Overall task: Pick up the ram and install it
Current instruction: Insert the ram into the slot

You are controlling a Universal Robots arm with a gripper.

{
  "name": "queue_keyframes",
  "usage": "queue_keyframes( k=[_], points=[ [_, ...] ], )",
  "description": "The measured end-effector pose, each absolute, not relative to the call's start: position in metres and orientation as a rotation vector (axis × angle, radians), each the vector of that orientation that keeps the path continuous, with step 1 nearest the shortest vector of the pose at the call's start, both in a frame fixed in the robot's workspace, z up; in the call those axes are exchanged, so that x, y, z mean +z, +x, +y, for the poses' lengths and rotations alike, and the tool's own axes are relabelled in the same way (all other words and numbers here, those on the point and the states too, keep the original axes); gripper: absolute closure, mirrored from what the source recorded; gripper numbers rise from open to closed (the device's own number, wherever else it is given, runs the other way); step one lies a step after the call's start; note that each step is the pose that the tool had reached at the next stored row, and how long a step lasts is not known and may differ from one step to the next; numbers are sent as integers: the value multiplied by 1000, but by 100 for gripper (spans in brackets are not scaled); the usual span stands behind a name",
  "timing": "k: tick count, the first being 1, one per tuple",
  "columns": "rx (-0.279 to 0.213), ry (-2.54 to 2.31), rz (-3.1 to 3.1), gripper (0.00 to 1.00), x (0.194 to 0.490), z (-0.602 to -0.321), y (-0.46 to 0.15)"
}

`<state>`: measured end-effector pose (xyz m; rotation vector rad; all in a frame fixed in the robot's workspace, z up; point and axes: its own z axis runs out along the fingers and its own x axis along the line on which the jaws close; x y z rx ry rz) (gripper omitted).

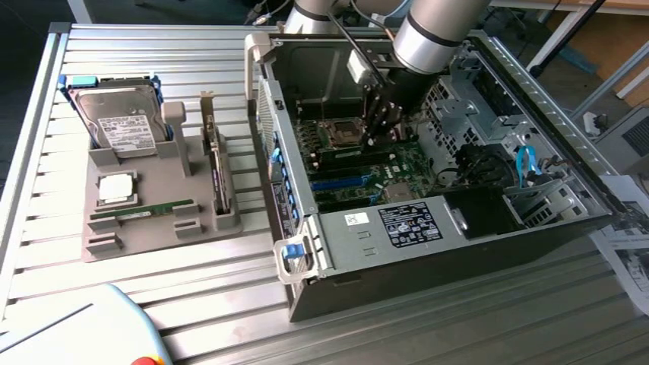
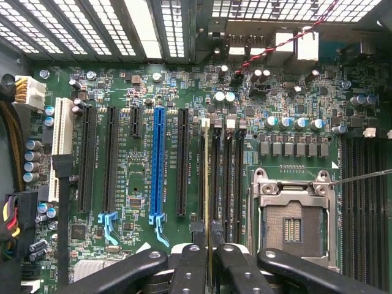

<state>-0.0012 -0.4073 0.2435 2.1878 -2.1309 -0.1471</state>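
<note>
The gripper [image 2: 208, 257] was clenched on the ram [image 2: 207, 184], its fingers nearly together, holding the stick edge-on along the memory slots [image 2: 228, 184] of the motherboard [image 2: 141, 177].

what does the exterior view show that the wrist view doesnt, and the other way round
Exterior view: the gray tray beside the case, with a hard drive, a processor chip and a green stick lying in it. Wrist view: the claw shut on the ram, edge-on at the memory slots, and a blue slot. Both: the motherboard and the processor socket.
</note>
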Motion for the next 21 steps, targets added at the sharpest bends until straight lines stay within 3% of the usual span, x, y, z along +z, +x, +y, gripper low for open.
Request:
queue_keyframes(
  k=[21],
  points=[
    [-160,2180,-2124,87,237,-408,5]
  ],
)
